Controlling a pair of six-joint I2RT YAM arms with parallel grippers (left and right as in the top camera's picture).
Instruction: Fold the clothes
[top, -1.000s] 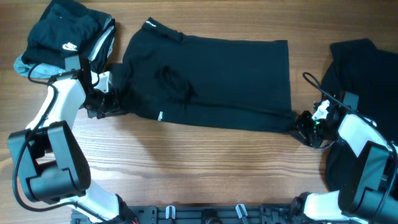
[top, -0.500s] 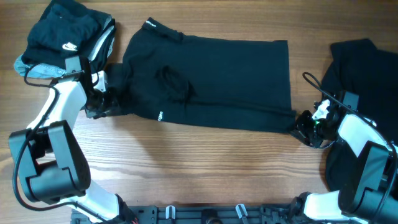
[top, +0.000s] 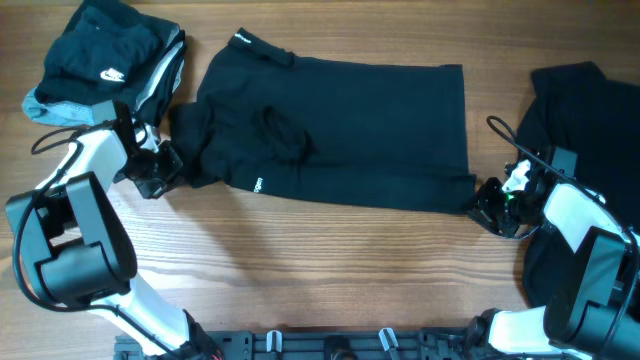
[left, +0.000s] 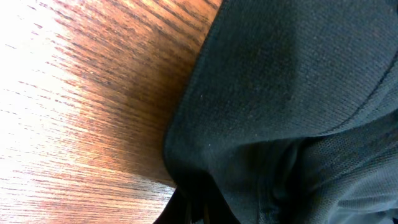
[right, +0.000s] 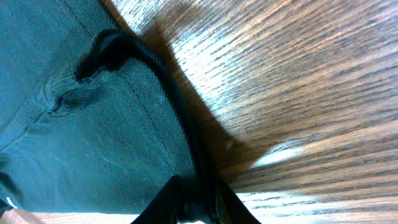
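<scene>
Lying flat on the wooden worktop (top: 330, 270), the black fabric garment (top: 340, 125) spans between pincers: left pincer (top: 165, 172) clamped on its left edge, right pincer (top: 487, 203) pinching its lower-right corner.

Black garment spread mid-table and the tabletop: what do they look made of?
Black garment: soft matte knit, probably a sportswear synthetic; the left wrist view shows a fine pebbled weave and a sheerer mesh panel past a seam. Table: wood or wood-look laminate, cannot tell which; streaked brown grain with glossy highlights.
</scene>
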